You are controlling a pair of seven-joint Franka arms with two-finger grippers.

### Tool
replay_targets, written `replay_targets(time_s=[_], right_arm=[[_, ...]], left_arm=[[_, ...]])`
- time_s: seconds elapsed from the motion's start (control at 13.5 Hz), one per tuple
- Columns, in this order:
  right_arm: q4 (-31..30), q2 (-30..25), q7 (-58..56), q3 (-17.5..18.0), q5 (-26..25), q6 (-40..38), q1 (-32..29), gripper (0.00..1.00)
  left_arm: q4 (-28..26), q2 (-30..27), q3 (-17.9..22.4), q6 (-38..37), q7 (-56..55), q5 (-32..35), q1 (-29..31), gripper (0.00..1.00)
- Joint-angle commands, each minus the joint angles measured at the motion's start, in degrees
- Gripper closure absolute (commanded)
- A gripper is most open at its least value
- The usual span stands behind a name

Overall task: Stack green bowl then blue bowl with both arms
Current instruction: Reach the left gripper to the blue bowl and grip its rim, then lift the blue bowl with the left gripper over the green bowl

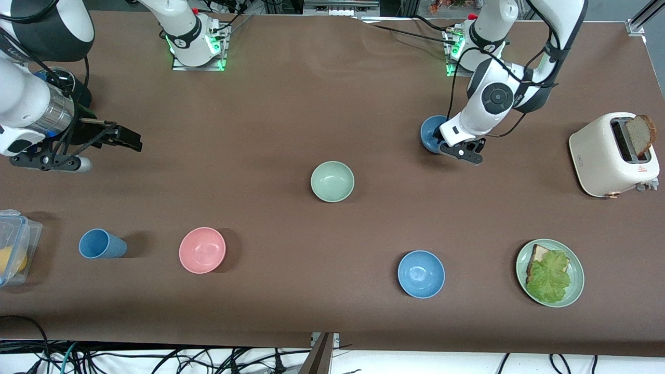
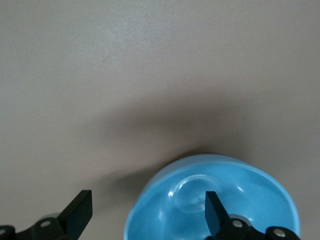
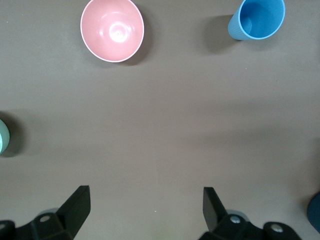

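Blue bowl point(image 2: 215, 200) rim straddled by spread left gripper point(image 2: 147, 212) in wrist view, right gripper point(image 3: 145, 210) spread over bare table point(image 3: 160, 140)

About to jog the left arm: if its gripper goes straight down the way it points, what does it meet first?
Probably the rim of the small round blue bowl: the left gripper is open, one finger over the bowl's inside, the other outside it.

Four bowls sit on the bench point(image 1: 322, 93): one green bowl point(image 1: 332, 181), one pink bowl point(image 1: 202, 250), and two blue ones, the blue bowl point(image 1: 430, 133) under the left end effector point(image 1: 457, 148) and a brighter blue bowl point(image 1: 421, 274). One blue cup point(image 1: 102, 243), one green plate point(image 1: 575, 280), one toaster point(image 1: 613, 155), one clear container point(image 1: 15, 244). Two arms, with the right end effector point(image 1: 122, 136).
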Motion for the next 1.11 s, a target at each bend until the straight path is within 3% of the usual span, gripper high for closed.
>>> replay_targets(time_s=[0.0, 0.07, 0.15, 0.22, 0.67, 0.82, 1.04], right_arm=[[-0.19, -0.97, -1.4, 0.55, -1.02, -0.19, -0.83, 0.01], [1.39, -0.27, -1.49, 0.55, -1.2, -0.45, -0.83, 0.01], [1.84, -0.18, -1.58, 0.55, -1.11, -0.63, -0.83, 0.01], [2.28, -0.18, -1.67, 0.55, -1.11, -0.63, -0.83, 0.01], [2.54, 0.0, -6.67, 0.55, -1.73, -1.33, -0.83, 0.01], [2.63, 0.0, -6.68, 0.55, -1.73, -1.33, -0.83, 0.01], [2.63, 0.0, -6.59, 0.55, -1.64, -1.33, -0.83, 0.01]], left_arm=[[0.45, 2.8, -0.31, 2.75, 1.25, 3.92, 2.38, 0.2], [0.53, 2.89, -0.31, 2.75, 1.25, 4.11, 2.48, 0.64], [0.53, 3.06, -0.22, 2.75, 1.25, 4.11, 2.57, 0.96], [0.62, 3.07, -0.14, 2.75, 1.25, 4.11, 2.66, 1.0], [2.63, 1.32, -0.14, 0.4, 0.99, 4.02, 3.19, 1.0], [9.02, 0.43, -0.75, -8.88, 0.55, 2.71, 2.92, 1.0], [26.49, 3.31, -2.24, -27.51, 0.2, -4.22, 1.96, 1.0]])
